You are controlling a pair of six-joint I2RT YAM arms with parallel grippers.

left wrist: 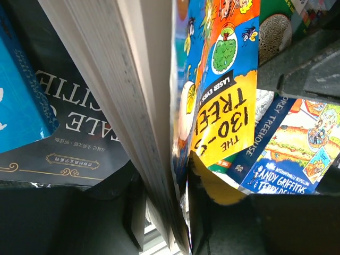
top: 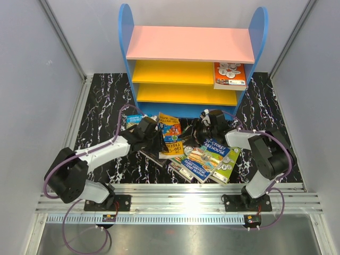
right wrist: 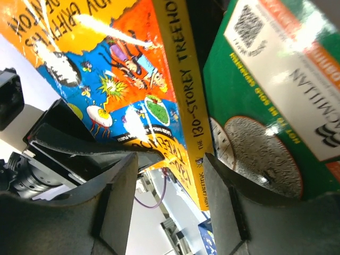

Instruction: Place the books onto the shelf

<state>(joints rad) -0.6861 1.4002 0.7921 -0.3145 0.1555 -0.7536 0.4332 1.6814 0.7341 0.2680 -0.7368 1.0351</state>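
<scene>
The Treehouse book (right wrist: 183, 79) stood with the lower end of its yellow spine between the parted fingers of the right gripper (right wrist: 171, 164), a green book (right wrist: 276, 106) just beside it.

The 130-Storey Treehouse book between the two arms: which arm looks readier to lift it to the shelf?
Left, I'd judge: the left gripper has its jaws pinched on the page edge of the book, while the right gripper merely straddles its spine with gaps.

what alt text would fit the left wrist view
Close-up of the left gripper clamped on the edge of the 130-storey Treehouse book, its page block running up the frame. A dark book lies to the left, another Treehouse book to the right.
</scene>
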